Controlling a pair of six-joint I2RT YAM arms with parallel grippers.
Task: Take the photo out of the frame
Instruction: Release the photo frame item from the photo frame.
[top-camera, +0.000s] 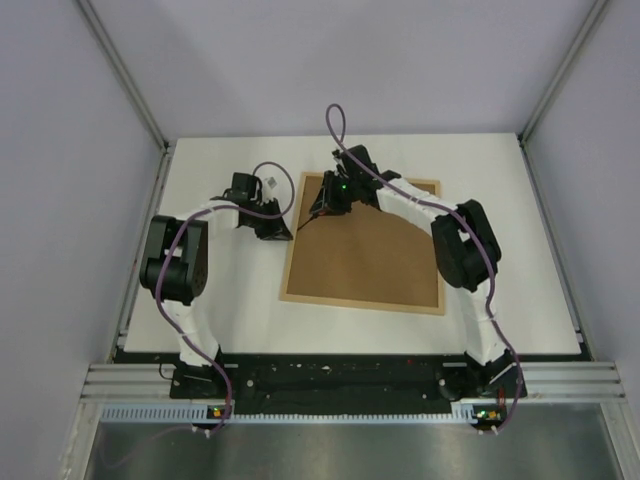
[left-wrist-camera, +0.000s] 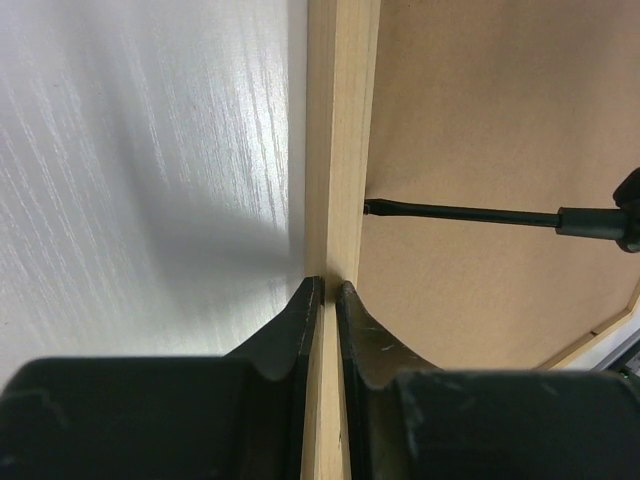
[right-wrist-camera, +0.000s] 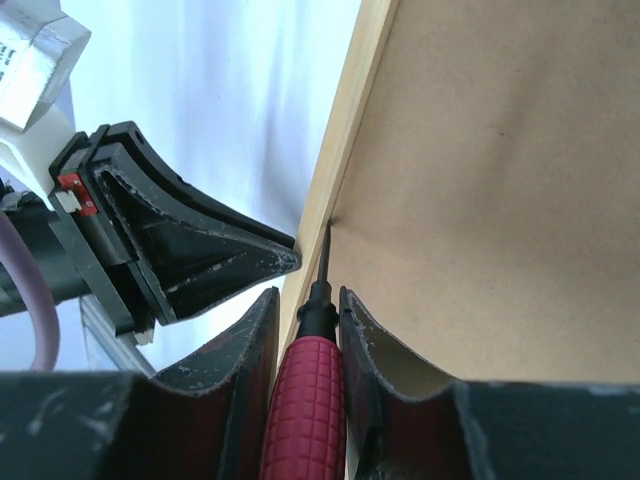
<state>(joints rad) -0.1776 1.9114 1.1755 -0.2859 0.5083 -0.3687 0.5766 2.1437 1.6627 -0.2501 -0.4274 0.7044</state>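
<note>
The left gripper is placed at the left edge of the frame, towards the frame's far-left corner. Its two black fingers are drawn in narrowly on the pale wooden rim. Both fingertips are set against the rim from its outer side, over the white table. The frame is laid flat and face down around the middle of the table, apart from all four table edges.

Just to the right of the rim, the thin black shaft of a screwdriver is seen low across the brown backing board. Its tip is set at the seam where the board meets the inner side of the left rim. The red gridded handle is clamped between the fingers of the right gripper. That gripper is held over the far-left part of the board, near the left gripper but not touching it.

The opening of the frame is filled by the backing board. The photo cannot be seen in any view; only the board's brown back is shown.

Further right, the right arm is bent over the right side of the frame, with its base fixed at the near edge of the table.
</note>
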